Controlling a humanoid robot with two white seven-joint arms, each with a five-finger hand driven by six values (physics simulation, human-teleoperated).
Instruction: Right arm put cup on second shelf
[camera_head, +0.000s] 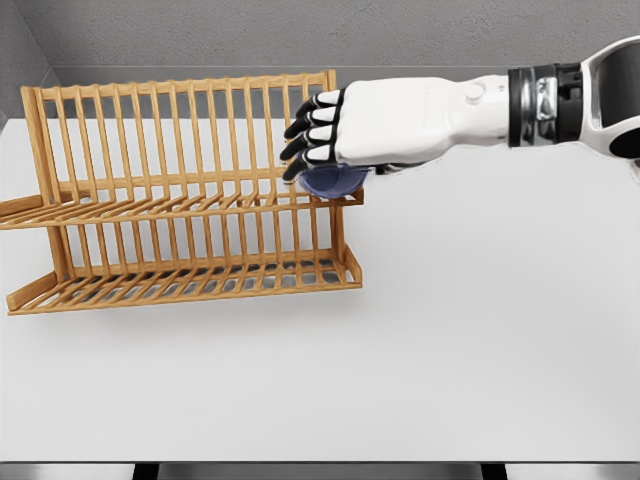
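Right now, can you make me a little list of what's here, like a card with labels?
Place: white table
Rack: wooden dish rack, two shelves, standing at the table's left
Cup: blue cup, mostly hidden under the hand, at the right end of the upper shelf
Right hand: right hand, fingers curled over the cup, arm reaching in from the right
Left hand: not in the picture
Cup let go: cannot tell; the hand covers it
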